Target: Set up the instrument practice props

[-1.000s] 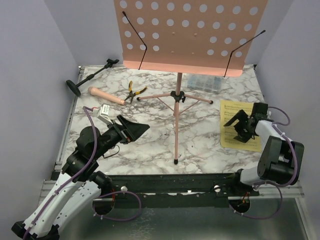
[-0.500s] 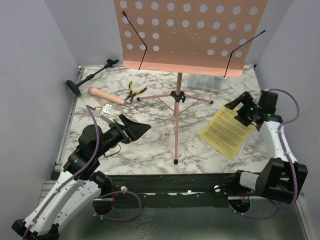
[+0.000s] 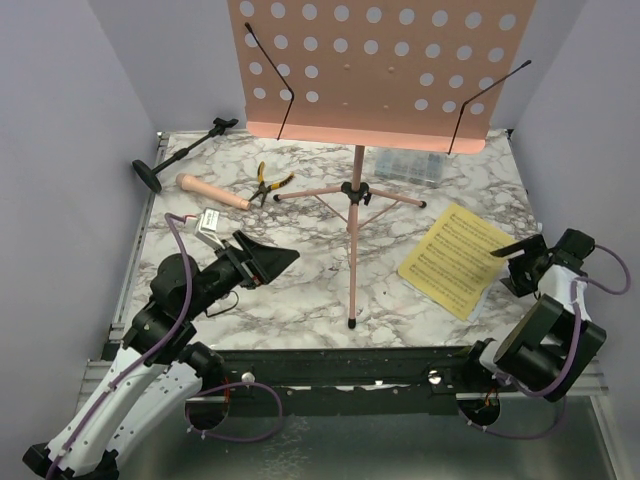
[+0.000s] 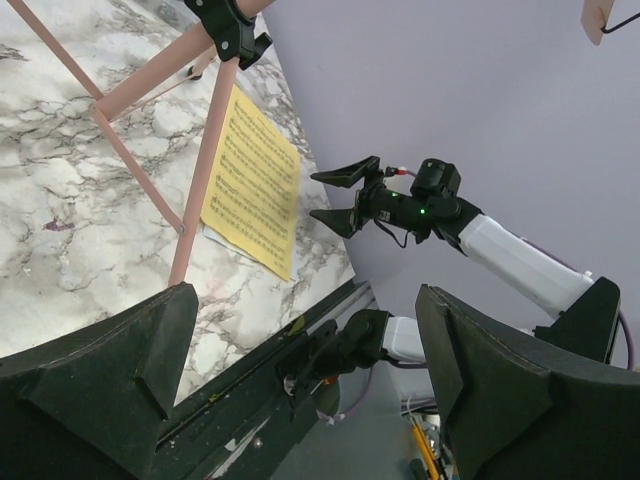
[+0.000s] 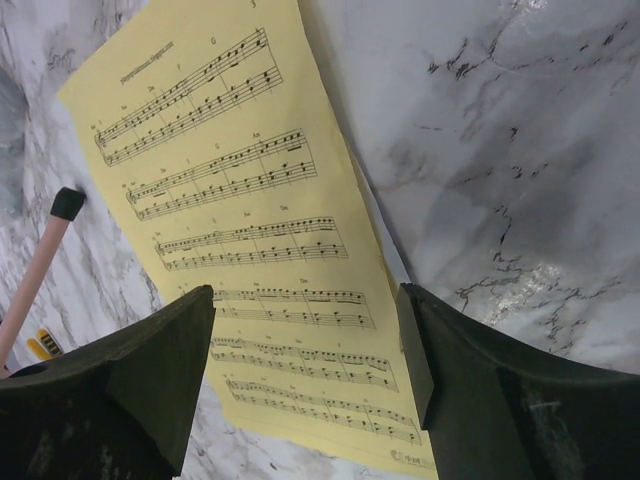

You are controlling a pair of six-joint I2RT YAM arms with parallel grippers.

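Observation:
The pink perforated music stand (image 3: 355,200) stands upright on its tripod at the table's middle. The yellow music sheet (image 3: 455,258) lies flat and turned at an angle on the right, with a white sheet's edge (image 5: 388,265) showing under it. My right gripper (image 3: 520,262) is open and empty just right of the sheets, and in the right wrist view (image 5: 305,370) it hovers over the yellow sheet (image 5: 250,230). My left gripper (image 3: 265,258) is open and empty at the near left. The black mic stand (image 3: 180,150) and the pink-beige microphone (image 3: 213,192) lie at the far left.
Yellow-handled pliers (image 3: 268,183) lie beside the microphone. A clear compartment box (image 3: 408,166) sits at the back right behind the stand's leg (image 3: 390,197). Purple walls close in on the left, right and back. The stand's near leg reaches toward the front edge (image 3: 352,322).
My right gripper dragged and turned the yellow sheet toward the stand, let it go, and drew back to the near right. The left arm barely moved.

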